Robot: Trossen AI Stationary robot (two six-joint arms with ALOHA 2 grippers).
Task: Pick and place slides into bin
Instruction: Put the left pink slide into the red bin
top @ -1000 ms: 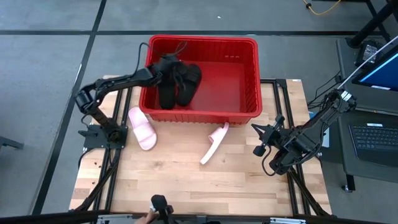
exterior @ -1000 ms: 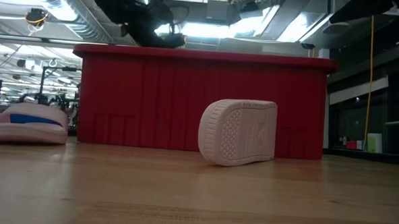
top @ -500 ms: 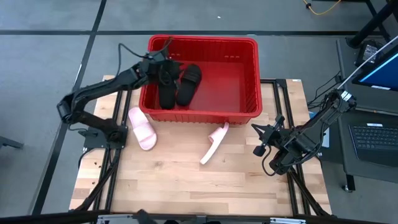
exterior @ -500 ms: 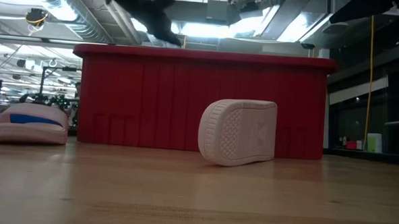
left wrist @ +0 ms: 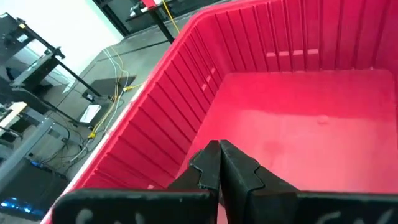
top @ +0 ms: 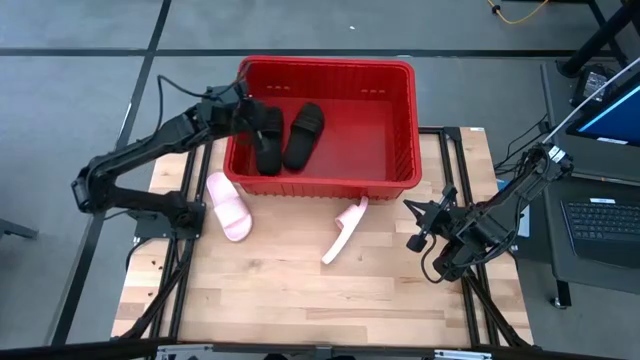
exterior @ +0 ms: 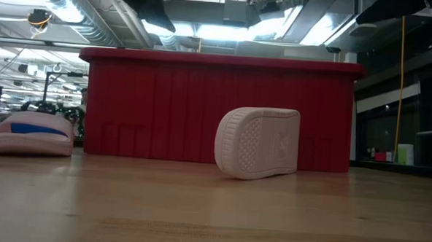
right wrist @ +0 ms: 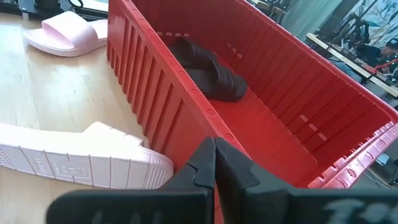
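Bin point(top: 400, 120): right half of floor bare, open from above. Left half taken by two black slides point(top: 285, 138) lying side by side. Left gripper point(top: 243, 112) hangs over bin's left rim, fingers together. Against bin's front wall: one pink slide point(top: 228, 205) flat near left corner, another pink slide point(top: 342, 230) on edge at mid-wall. Table in front of these is bare.

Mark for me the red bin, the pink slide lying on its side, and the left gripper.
red bin point(top: 402, 150): high view, bare floor inside.
pink slide on its side point(top: 343, 230): high view, its sole edge.
left gripper point(left wrist: 219, 163): left wrist view, where the shut fingertips meet.
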